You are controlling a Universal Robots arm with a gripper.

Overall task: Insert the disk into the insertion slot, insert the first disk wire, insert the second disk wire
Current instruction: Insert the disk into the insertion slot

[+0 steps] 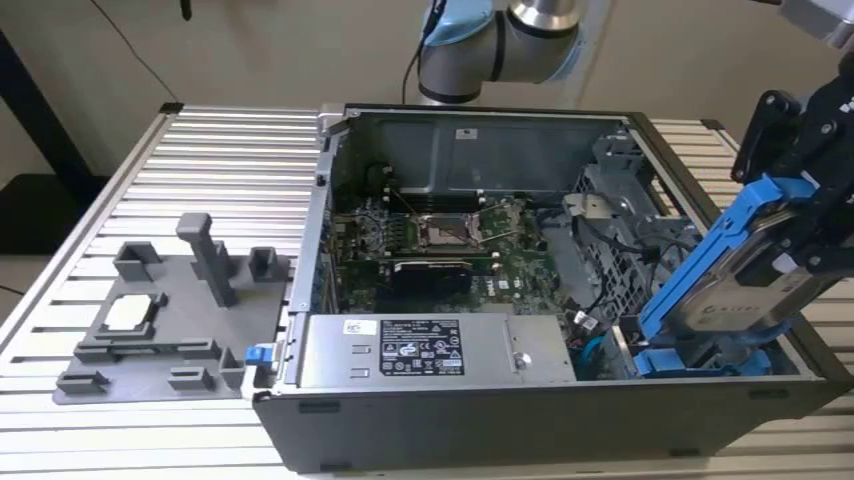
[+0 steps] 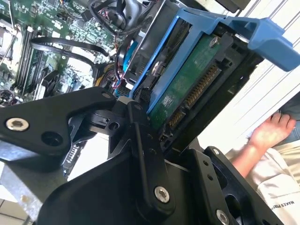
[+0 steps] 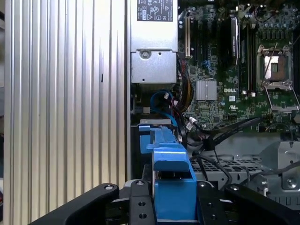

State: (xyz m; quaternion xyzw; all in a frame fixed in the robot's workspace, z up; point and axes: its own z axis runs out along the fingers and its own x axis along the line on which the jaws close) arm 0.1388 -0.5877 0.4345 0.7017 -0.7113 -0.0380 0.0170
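I am standing by a big ribbed metal table (image 1: pixel 200 150). On it lies an open computer case (image 1: pixel 534 425). Inside the case I can see a green board (image 1: pixel 447 240) and a big grey power box (image 1: pixel 414 350).

The end effector (image 3: pixel 172 202) is up over the case's corner, past the end of the power box. It is pinching the disk (image 1: pixel 741 295). One black finger presses on each side of the disk's blue frame (image 3: pixel 164 154), at the high end.

The disk is not lying flat. It stands nearly upright. Its long way runs from the end effector down into the case. The high end is in the fingers. The low end is far from them, down in the corner.

The insertion slot (image 3: pixel 151 123) looks to be right there, at the low end, straight ahead of the end effector along the disk. So the disk seems to point at the slot already. I think its low end is at the mouth of the slot, but I cannot tell how far in it is. It is not all the way in, since most of it sticks up.

Some blue wires (image 3: pixel 164 99) lie loose just past the slot, away from the end effector. I see none plugged into the disk.
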